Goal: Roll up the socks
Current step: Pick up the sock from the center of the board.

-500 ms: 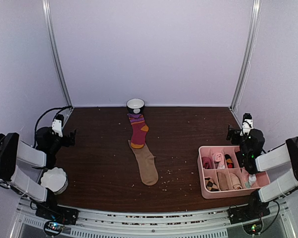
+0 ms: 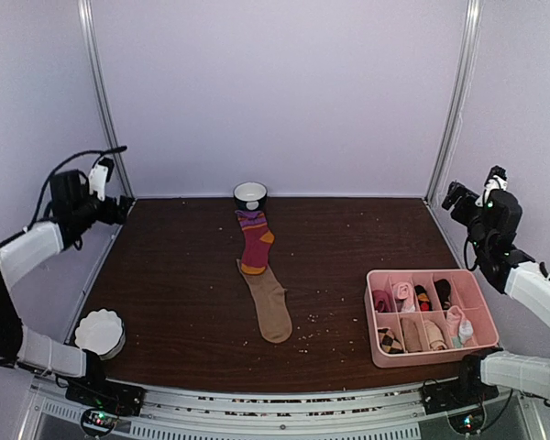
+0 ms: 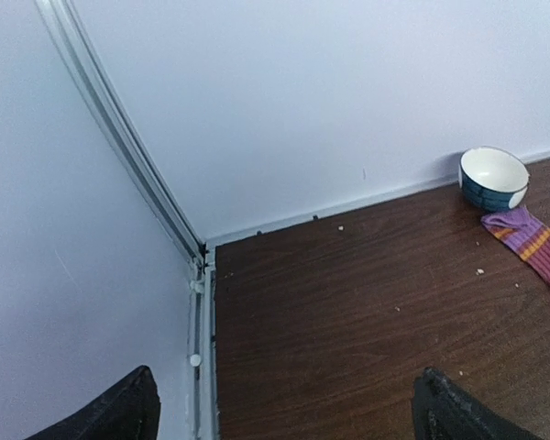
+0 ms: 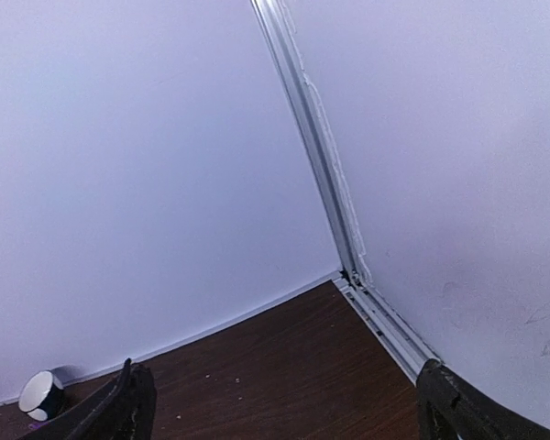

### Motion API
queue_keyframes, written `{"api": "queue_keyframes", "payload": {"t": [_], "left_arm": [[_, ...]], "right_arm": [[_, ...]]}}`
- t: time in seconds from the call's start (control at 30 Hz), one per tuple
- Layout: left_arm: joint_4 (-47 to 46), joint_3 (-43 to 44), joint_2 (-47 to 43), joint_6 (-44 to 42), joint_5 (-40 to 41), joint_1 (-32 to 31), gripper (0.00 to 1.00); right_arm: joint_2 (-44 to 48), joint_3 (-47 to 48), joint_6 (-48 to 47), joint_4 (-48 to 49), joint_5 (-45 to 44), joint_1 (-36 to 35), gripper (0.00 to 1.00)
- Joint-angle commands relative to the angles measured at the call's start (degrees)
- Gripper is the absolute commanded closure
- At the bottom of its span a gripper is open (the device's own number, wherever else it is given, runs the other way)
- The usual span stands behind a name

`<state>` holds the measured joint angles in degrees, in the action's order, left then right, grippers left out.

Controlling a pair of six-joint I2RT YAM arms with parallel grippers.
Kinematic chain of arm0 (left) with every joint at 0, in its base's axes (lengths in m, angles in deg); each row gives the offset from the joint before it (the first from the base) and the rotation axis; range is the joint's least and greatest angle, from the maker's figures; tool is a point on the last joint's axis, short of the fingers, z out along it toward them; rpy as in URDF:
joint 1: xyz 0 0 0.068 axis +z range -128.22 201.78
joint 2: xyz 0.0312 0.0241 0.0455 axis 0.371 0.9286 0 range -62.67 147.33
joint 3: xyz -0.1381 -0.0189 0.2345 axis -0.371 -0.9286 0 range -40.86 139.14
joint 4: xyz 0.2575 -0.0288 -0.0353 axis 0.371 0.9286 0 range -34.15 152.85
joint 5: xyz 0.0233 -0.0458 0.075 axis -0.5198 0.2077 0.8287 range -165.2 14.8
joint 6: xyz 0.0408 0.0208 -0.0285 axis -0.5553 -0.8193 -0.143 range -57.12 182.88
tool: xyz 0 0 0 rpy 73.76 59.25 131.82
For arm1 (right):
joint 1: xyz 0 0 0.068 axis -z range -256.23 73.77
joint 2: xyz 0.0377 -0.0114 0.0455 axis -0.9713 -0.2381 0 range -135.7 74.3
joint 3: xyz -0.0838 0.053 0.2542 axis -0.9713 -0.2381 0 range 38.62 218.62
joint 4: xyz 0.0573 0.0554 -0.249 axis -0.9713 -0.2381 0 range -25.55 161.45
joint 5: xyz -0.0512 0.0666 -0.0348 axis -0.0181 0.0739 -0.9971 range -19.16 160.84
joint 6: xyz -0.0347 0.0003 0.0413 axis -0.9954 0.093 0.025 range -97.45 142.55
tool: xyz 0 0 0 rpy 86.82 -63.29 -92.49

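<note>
Socks (image 2: pixel 269 307), two, end to end

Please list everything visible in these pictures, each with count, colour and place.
tan sock: 1, beige, flat at centre.
dark red sock: 1, red with purple-striped cuff, behind tan sock.
bowl: 1, white inside, dark outside, by back wall.
scalloped dish: 1, white, near-left edge.
pink tray: 1, pink, near right.
rolled socks: several, mixed colours, in tray compartments.
table: 1, dark brown.
left tool: 1, black, open, high at left wall.
right tool: 1, black, open, high at right wall.
</note>
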<state>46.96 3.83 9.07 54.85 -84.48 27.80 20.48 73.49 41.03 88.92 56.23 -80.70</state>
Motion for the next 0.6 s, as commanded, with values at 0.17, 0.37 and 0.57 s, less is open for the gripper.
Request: {"api": "queue_keyframes", "payload": {"t": [0.17, 0.37, 0.57], "left_arm": [[68.2, 29.0, 4.3, -13.7, -0.1, 0.5, 0.02], [67.3, 24.1, -3.3, -16.0, -2.8, 0.5, 0.02], [68.9, 24.5, 2.6, -17.9, -8.8, 0.4, 0.02]], "right_arm": [[-12.6, 12.3, 5.1, -22.3, 2.0, -24.1, 0.00], [-31.2, 24.6, 7.2, -26.5, -4.6, -43.5, 0.05], [-51.5, 41.7, 13.3, -36.4, -6.6, -53.8, 0.14]]}}
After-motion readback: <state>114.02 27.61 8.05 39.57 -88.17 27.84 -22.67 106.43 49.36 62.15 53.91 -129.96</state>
